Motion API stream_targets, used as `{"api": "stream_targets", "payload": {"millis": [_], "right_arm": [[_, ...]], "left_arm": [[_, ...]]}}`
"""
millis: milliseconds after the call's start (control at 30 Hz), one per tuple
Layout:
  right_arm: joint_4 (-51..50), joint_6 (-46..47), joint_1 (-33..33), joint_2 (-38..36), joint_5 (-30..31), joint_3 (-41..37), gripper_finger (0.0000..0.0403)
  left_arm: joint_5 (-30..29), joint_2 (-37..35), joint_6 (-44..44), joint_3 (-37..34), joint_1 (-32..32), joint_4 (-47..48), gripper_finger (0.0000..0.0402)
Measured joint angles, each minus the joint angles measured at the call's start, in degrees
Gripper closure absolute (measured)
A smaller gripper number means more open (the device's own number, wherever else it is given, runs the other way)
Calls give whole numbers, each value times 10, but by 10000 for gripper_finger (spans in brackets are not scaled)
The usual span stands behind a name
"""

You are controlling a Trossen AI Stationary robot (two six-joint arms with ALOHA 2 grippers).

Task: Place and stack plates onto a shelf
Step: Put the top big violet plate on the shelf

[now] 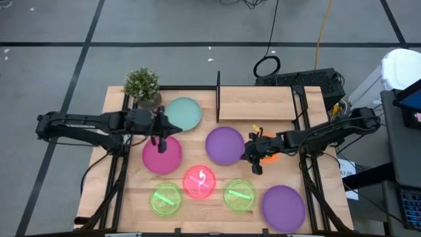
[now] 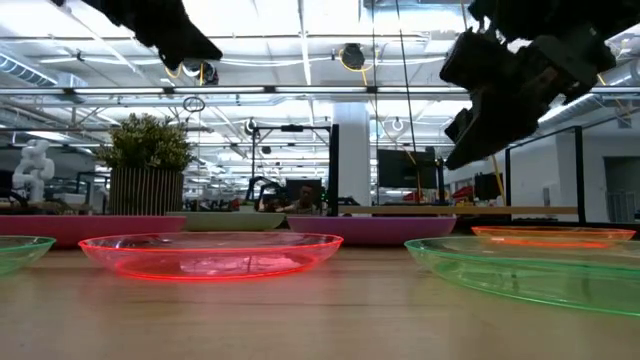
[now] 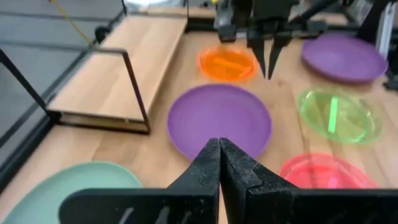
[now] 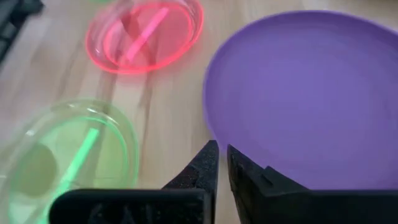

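Both grippers hang shut above the table and hold nothing. My left gripper (image 1: 158, 135) (image 3: 219, 147) hovers between the pale teal plate (image 1: 183, 113) and the magenta plate (image 1: 162, 157). My right gripper (image 1: 254, 157) (image 4: 222, 154) hovers at the right rim of a purple plate (image 1: 225, 145) (image 4: 311, 93), over the orange plate (image 1: 270, 155) (image 3: 227, 63), which it partly hides. All plates lie flat on the tabletop. The shelf (image 1: 256, 103) (image 3: 124, 68) lies at the far side, its black upright panel (image 1: 218, 97) at its left end.
Along the near edge lie a pink plate (image 1: 199, 182), two green plates (image 1: 166, 199) (image 1: 239, 195) and a second purple plate (image 1: 283, 206). A potted plant (image 1: 142, 85) stands at the far left corner. Black frame rails run along the table's left and right sides.
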State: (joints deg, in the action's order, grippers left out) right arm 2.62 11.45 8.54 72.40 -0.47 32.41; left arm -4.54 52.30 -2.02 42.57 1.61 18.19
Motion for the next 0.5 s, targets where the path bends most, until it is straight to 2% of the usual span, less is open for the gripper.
{"api": "stream_targets", "payload": {"millis": [267,500], "right_arm": [[-10,-102,2,66,-12,17,332],[2,-178,2,111,21,17,298]], "left_arm": [[0,62,0,-1,-10,-24,400],[2,86,1,-1,-22,-31,400]]}}
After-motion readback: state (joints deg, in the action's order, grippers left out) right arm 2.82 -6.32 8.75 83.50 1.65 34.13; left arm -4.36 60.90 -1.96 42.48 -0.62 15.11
